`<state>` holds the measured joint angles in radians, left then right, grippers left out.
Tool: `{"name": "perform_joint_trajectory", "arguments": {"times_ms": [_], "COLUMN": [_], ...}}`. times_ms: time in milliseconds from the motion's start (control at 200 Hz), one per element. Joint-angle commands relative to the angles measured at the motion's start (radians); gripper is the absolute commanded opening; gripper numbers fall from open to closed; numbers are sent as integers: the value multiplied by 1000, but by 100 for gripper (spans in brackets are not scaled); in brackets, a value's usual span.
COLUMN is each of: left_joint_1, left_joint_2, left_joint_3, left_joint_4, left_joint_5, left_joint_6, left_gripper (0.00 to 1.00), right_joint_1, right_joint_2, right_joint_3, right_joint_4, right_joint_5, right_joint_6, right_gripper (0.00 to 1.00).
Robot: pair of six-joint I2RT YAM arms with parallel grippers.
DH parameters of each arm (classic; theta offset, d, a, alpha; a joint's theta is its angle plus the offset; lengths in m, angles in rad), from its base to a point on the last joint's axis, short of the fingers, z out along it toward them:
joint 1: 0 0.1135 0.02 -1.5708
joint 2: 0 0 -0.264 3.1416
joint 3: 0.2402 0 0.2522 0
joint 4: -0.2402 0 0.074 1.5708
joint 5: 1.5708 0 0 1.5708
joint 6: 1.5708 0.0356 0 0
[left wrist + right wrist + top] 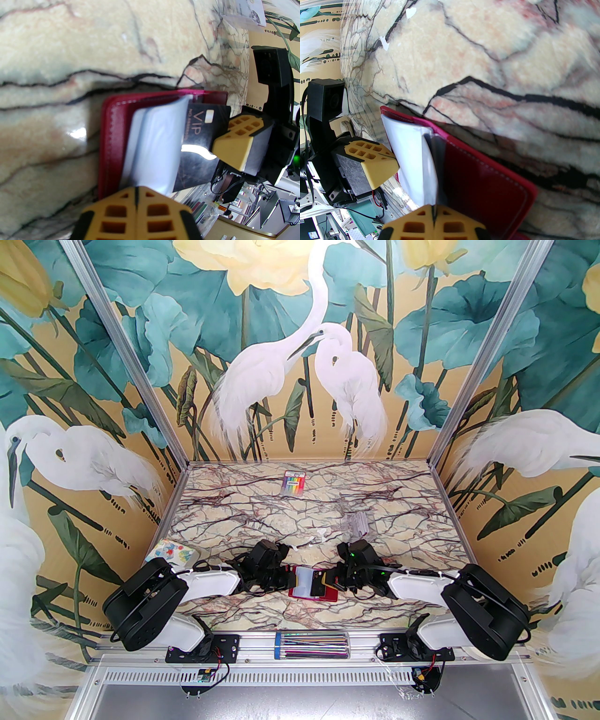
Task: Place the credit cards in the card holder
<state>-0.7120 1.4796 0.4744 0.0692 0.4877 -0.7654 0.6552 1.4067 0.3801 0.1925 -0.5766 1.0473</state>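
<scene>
Our right gripper (433, 208) is pressed together on a black card (201, 145), pinching it by its trailing end. Our left gripper (137, 191) is closed too, nipping one edge of a clear sleeve (152, 145) so that it stands up off the page beneath. The card's leading edge meets that sleeve. We cannot tell whether it is already inside the pocket or only lying against the film. The sleeve belongs to the red holder (482, 182), which lies open on the marble table (58, 46) near our bases, between the two grippers. The grippers stand close together.

The likeliest trouble, as we judge it, is the card missing the pocket mouth. If its corner catches the film's lip, pushing on would buckle the sleeve or send the card between two sleeves.

Our left pinch is on thin, slick film. A firm push from the right could drag the film out of those fingers, and the pocket would fall shut.

Nothing pins the holder itself, and the table looks glossy, so the same push could slide the whole holder toward the left gripper.

The card is held at one end only, so resistance at its tip may make it pivot in the pinch. With so little room between our fingers, driving the card deeper also risks the grippers knocking together.
</scene>
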Motion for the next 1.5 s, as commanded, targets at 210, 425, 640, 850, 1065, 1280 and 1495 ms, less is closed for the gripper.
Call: {"name": "perform_joint_trajectory", "arguments": {"times_ms": [210, 425, 640, 850, 1065, 1280, 1495], "left_joint_1": [-6, -7, -6, -7, -8, -9, -9], "left_joint_2": [34, 33, 31, 28, 27, 25, 26], "left_joint_3": [-7, -8, -6, -6, -5, -1, 4], "left_joint_4": [-53, -55, -65, -69, -71, -75, -81], "left_joint_5": [-46, -46, -52, -55, -55, -55, -57], "left_joint_6": [14, 15, 17, 17, 17, 17, 20], "left_gripper": [0, 0, 0, 0, 0, 0, 0], "right_joint_1": [8, 8, 8, 8, 8, 8, 9], "right_joint_2": [24, 20, 21, 26, 37, 51, 50], "right_joint_3": [-4, 3, 7, 14, 17, 28, 34], "right_joint_4": [-23, -50, -59, -67, -61, -67, -84], "right_joint_5": [2, -11, -19, -23, -21, -24, -17], "right_joint_6": [-10, -35, -46, -56, -56, -62, -67], "right_gripper": [0, 0, 0, 0, 0, 0, 0]}}
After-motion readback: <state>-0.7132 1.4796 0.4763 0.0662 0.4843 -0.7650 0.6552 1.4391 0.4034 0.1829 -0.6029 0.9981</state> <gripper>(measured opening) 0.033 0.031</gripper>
